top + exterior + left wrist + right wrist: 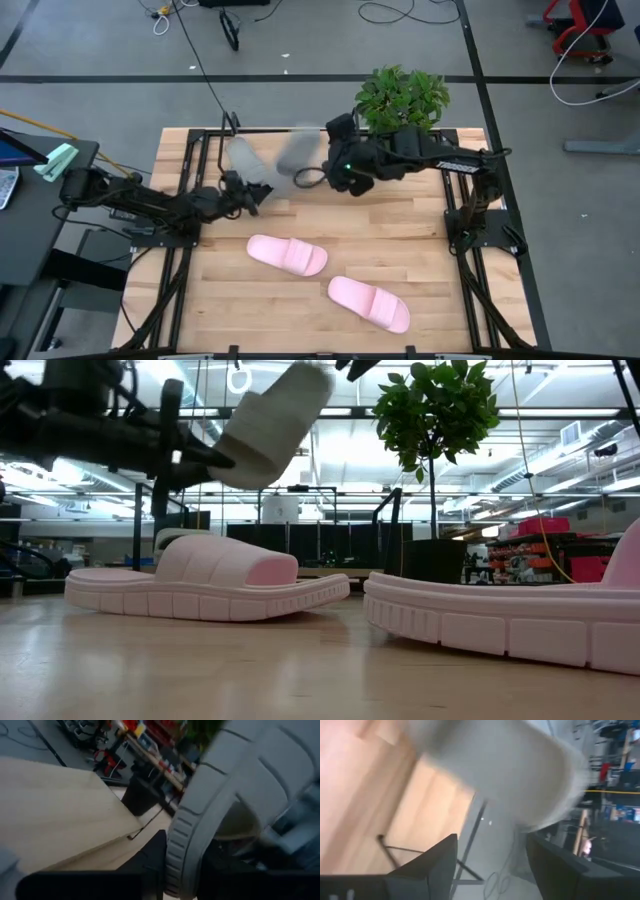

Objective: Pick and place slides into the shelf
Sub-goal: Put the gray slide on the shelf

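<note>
Over the far part of the wooden table (400, 240), 1 grey slide is being held in the air and another is resting at the back, and only the right one is showing as a smeared shape from above. Holding the right grey slide is the left gripper (243, 193), its fingers clamped on the ribbed sole edge in the left wrist view. Reaching in beside the leafy green plant (402, 98), the right gripper (333, 160) is meeting the right grey slide (297, 150); its dark fingers are standing apart, but I cannot tell whether they are gripping. Lying flat nearer the front are 2 pale pink slides (288, 254) (369, 303), soft, thick-soled and ridged. Hiding mostly behind arms and slides is the black-framed shelf (200, 150).
</note>
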`<state>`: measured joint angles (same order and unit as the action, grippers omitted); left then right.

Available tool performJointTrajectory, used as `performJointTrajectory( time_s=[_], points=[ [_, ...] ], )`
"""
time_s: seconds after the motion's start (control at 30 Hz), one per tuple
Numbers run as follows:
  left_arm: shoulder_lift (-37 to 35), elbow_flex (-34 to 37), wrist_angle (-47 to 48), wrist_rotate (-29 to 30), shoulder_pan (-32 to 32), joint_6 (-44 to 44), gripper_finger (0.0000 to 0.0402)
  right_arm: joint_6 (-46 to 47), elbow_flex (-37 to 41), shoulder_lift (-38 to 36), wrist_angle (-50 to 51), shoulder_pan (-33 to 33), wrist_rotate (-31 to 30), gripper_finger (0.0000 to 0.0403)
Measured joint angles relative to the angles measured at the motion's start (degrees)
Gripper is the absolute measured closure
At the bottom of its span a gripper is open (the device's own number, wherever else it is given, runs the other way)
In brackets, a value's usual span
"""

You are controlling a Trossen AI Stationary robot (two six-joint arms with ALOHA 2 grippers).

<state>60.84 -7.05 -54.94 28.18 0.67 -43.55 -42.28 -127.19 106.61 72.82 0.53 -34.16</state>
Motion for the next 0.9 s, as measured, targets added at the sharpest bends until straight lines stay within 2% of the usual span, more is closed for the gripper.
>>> performJointTrajectory(
  time_s=[0.13, 0.27, 0.4, 0.5, 0.6, 0.77, 0.9],
  points=[
    [-0.13, 3.29, -9.54, 0.70, 0.87, -1.46, 0.0350, 1.75, 0.27, 0.86, 3.16, 2.49, -0.20, 0.0176],
    [-0.13, 3.18, -10.66, -1.47, 0.76, -0.99, 0.0357, 2.14, 3.14, 1.43, 2.35, 4.67, -1.94, 0.0191],
    [-0.11, 2.44, -10.82, -1.49, 0.79, -1.55, 0.0341, 1.31, 11.23, 1.37, -4.34, 6.55, -3.87, 0.0211],
    [-0.11, 2.12, -10.96, -1.36, 0.79, -2.78, 0.0323, -2.79, 20.10, 1.47, -13.72, 7.99, -11.54, 0.0233],
    [-0.09, 2.10, -11.00, -1.38, 0.79, -4.95, 0.0329, -10.17, 28.80, 1.49, -25.43, 9.02, -20.03, 0.0257],
    [-0.09, 2.10, -12.04, -1.57, 0.79, -8.25, 0.0357, -20.69, 39.44, 1.50, -48.39, 9.18, -22.32, 0.0292],
    [-0.09, 2.10, -12.08, -3.07, 1.25, -10.40, 0.0357, -27.61, 42.42, 1.49, -63.00, 9.53, -24.82, 0.0315]
  ],
)
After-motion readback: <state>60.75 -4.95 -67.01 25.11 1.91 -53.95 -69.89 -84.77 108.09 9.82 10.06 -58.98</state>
